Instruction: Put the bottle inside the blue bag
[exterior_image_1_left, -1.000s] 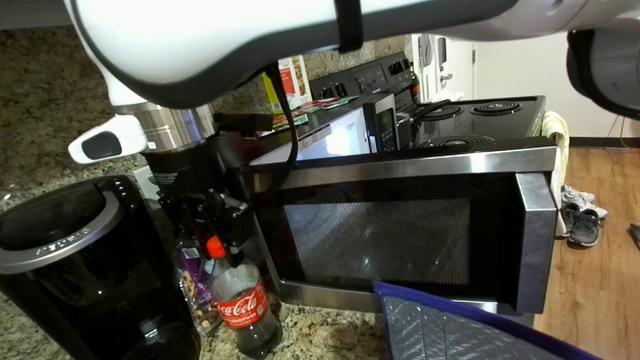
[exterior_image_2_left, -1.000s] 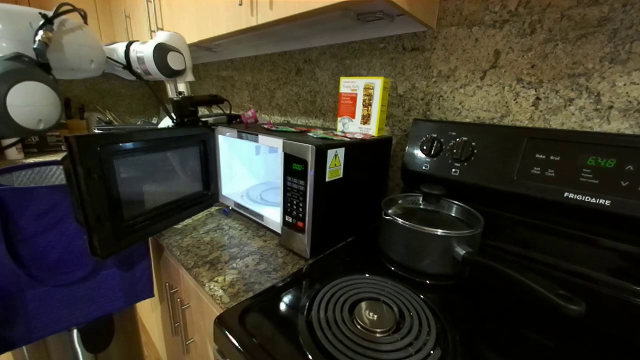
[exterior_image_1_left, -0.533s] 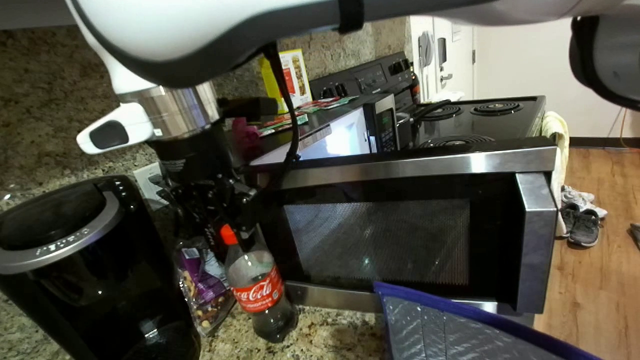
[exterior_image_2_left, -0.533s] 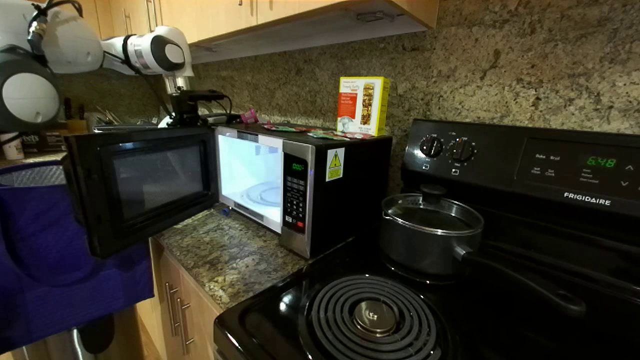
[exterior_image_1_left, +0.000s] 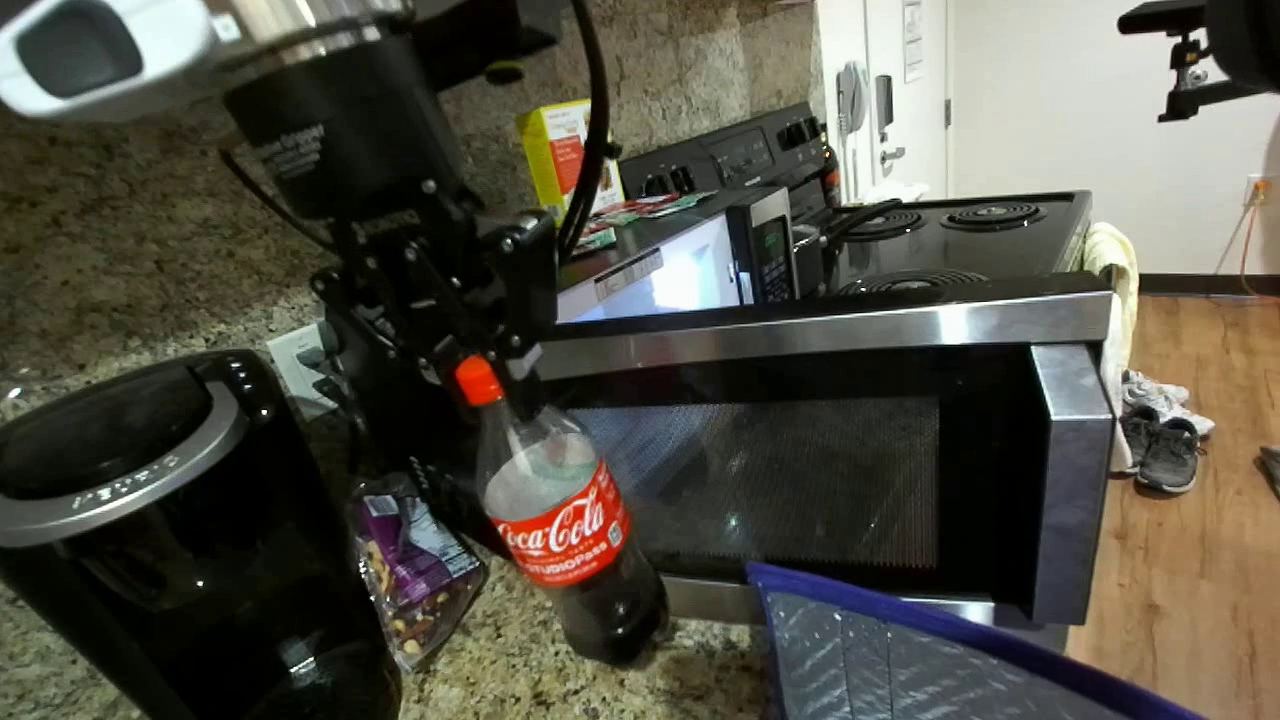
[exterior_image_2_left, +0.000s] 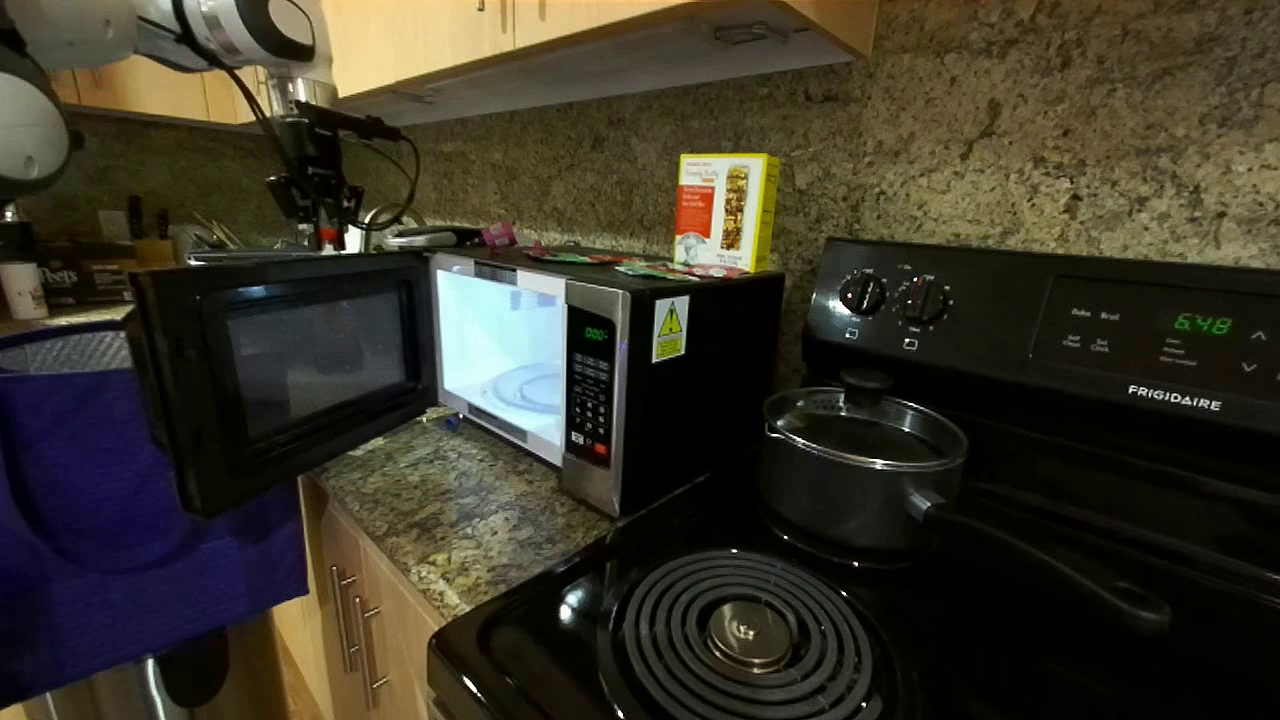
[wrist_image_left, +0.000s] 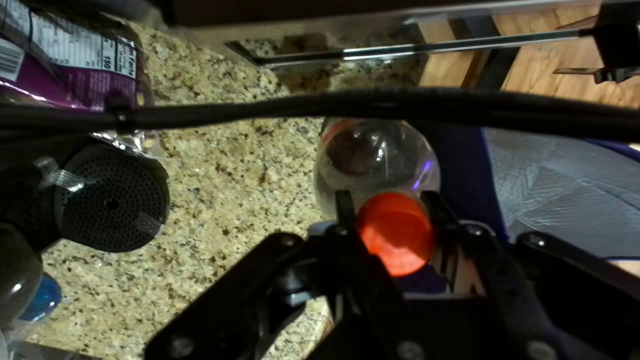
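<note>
Robotiq gripper (wrist_image_left: 390, 214) grasping the Coca-Cola bottle (exterior_image_1_left: 562, 530) at its top: in the wrist view its fingers (wrist_image_left: 346, 212) flank the red cap (wrist_image_left: 397, 239). In an exterior view the bottle tilts with its cap to the left, on the near side of the open microwave door (exterior_image_1_left: 780, 490); whether its base touches the granite countertop (exterior_image_1_left: 700, 670) cannot be told. The bottle is outside the blue bag (exterior_image_1_left: 860, 665), whose silver lining shows at near right. At left stands a coffee maker (exterior_image_1_left: 190, 560), with a bag of trail mix (exterior_image_1_left: 420, 575) between it and the bottle. In an exterior view a snack-bar box (exterior_image_2_left: 725, 215) stands on the lit microwave (exterior_image_2_left: 720, 370); to the right, a lidded saucepan (exterior_image_2_left: 840, 500) sits on the Frigidaire stove (exterior_image_2_left: 990, 345).
</note>
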